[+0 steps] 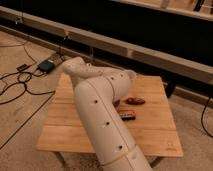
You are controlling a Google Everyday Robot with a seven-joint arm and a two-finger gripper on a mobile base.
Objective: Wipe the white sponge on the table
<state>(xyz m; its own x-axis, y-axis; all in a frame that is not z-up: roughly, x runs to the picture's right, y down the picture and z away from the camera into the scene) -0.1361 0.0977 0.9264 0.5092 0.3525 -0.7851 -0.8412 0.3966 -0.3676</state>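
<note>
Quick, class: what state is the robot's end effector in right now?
End effector: shut, hidden behind the arm above the middle of the table; whether it holds anything cannot be told.

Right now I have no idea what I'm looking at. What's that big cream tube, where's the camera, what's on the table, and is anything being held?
The cream tube is a robot arm. It rises from the bottom of the picture, bends, and reaches right across a low wooden table. There is one camera, looking down on the table from behind the arm. The arm ends in a two-finger gripper, shut and hidden behind the arm over the middle of the table, so I cannot tell whether it holds anything. The white sponge is not in sight. Right of the arm lie a reddish-brown oblong thing and a small dark packet. On the floor at the left are a black box and cables.
</note>
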